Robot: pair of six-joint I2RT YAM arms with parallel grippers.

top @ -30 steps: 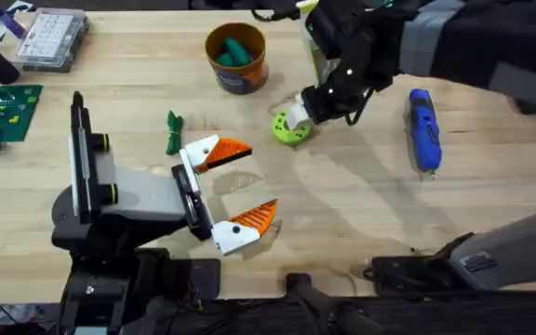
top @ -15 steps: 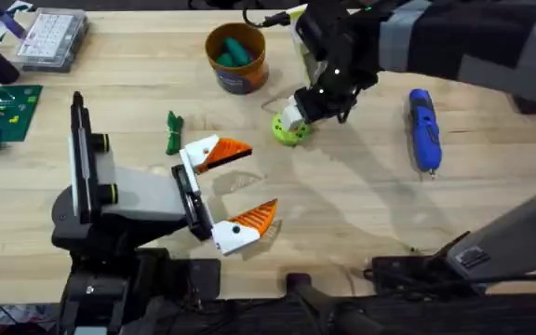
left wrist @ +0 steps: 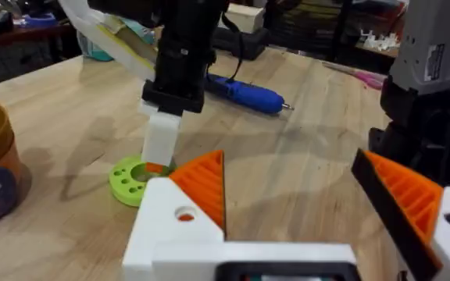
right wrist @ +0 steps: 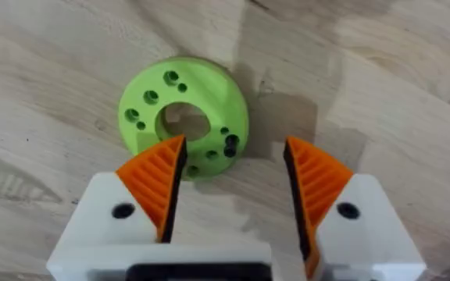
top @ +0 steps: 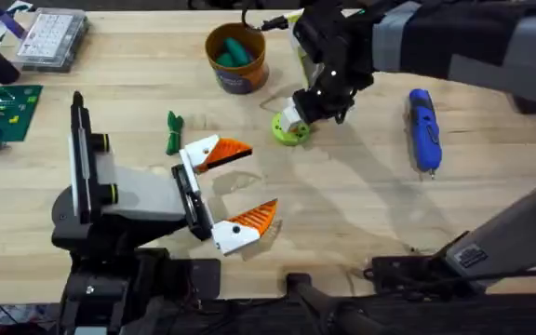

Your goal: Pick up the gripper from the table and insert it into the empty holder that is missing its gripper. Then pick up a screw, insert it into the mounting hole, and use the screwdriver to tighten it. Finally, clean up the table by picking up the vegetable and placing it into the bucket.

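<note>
Landmark: lime-green ring (top: 290, 130).
- Directly over ring: blocked by right gripper (right wrist: 233, 191), fingers spread, one pad over ring's rim, other over bare wood beside it.
- Between ring and bucket (top: 236, 58): narrow strip of open wood.
- Between ring and screwdriver (top: 424, 128): wide bare wood, but right arm overhangs.
- Toward vegetable (top: 172, 132): left gripper (top: 240, 186) stands in path, fingers apart.
- Near side of ring: open tabletop.

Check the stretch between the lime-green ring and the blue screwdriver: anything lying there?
Overhead, the table between the lime-green ring and the screwdriver is bare wood, apart from shadow.
</note>
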